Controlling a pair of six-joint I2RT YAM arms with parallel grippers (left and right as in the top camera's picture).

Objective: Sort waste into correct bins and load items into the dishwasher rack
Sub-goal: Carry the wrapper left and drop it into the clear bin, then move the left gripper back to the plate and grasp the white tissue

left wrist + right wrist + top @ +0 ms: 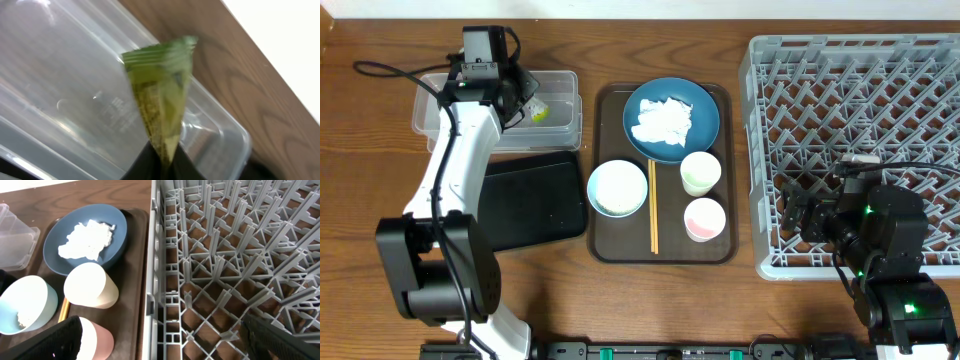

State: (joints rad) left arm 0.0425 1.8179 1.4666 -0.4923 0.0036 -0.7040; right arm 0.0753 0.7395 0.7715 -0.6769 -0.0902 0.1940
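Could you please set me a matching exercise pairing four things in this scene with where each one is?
1 green wrapper
2 white paper
3 chopsticks
4 right gripper

A on the brown tray
B over the rack
C in the dark blue bowl
D pinched by the left gripper over the clear tub

Pairs: 1-D, 2-C, 3-A, 4-B

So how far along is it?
Barely begun. The left gripper pinches a yellow-green printed wrapper above the clear plastic tub. The grey pegged plastic rack holds nothing; the dark blue bowl of crumpled white paper, light-blue bowl, two small cups and wooden chopsticks wait on the brown tray.
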